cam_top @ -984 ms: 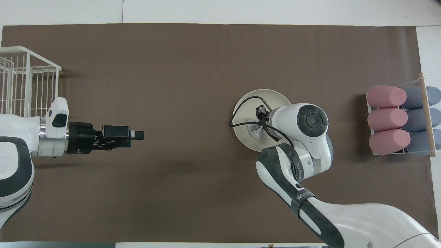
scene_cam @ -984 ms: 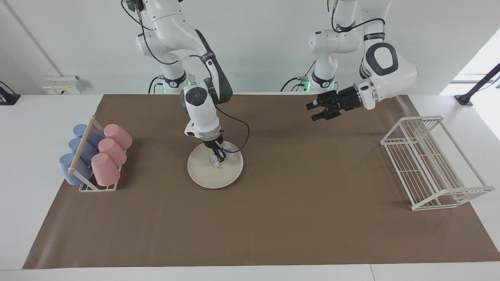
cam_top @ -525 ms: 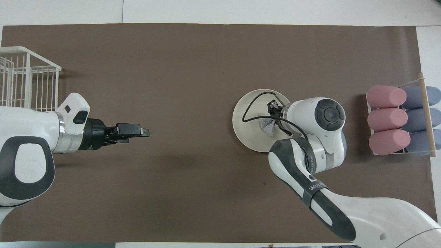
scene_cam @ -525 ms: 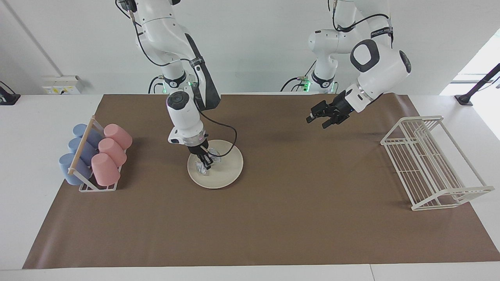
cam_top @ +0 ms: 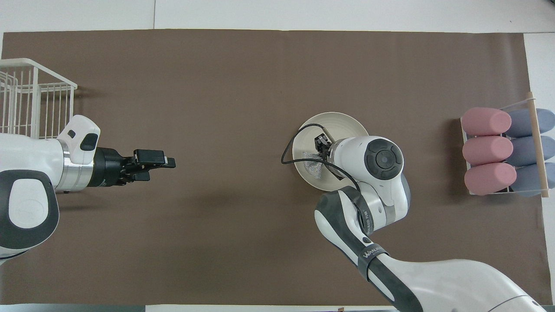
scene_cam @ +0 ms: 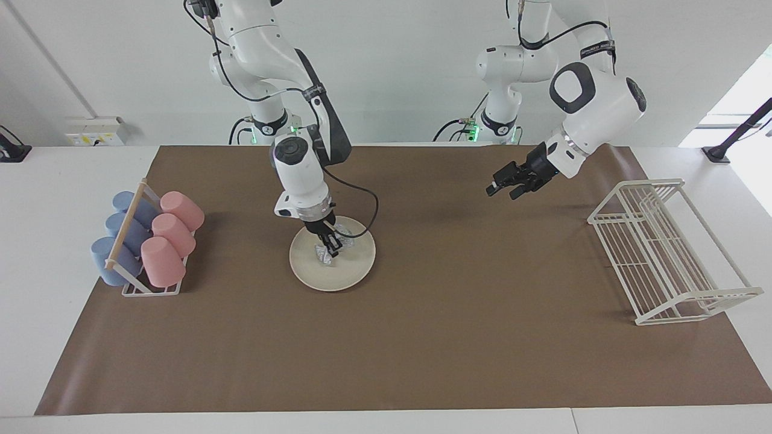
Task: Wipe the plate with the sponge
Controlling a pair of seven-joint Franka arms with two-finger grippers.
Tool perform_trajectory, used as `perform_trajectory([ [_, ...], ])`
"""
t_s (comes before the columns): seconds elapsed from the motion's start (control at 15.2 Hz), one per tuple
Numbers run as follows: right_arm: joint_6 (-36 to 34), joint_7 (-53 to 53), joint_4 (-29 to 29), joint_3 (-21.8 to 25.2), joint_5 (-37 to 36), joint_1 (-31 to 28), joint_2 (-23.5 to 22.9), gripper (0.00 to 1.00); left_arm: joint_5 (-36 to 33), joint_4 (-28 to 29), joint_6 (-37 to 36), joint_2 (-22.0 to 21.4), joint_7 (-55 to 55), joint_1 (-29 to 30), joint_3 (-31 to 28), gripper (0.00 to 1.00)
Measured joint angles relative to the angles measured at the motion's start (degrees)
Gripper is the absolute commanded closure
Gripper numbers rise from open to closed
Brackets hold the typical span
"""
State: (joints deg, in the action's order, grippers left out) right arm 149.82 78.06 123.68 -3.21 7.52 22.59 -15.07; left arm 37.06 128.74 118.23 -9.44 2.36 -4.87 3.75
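Plate: smooth, matt cream glaze. Sponge: silvery, glittery mesh. Desk cover: matt brown paper. Rack: white coated wire. Cups: matt pink and blue, look plastic.

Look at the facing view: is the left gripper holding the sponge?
No. The left gripper hangs empty over the bare brown mat, while the right gripper presses the sponge onto the plate.
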Motion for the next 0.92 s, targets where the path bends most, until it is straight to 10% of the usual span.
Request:
perform_trajectory([
  [0.92, 0.2, -14.0, 0.1, 0.1, 0.0, -7.8, -0.1, 1.0, -3.5, 0.0, 0.1, 0.0, 0.5, 0.1, -0.1, 0.0],
])
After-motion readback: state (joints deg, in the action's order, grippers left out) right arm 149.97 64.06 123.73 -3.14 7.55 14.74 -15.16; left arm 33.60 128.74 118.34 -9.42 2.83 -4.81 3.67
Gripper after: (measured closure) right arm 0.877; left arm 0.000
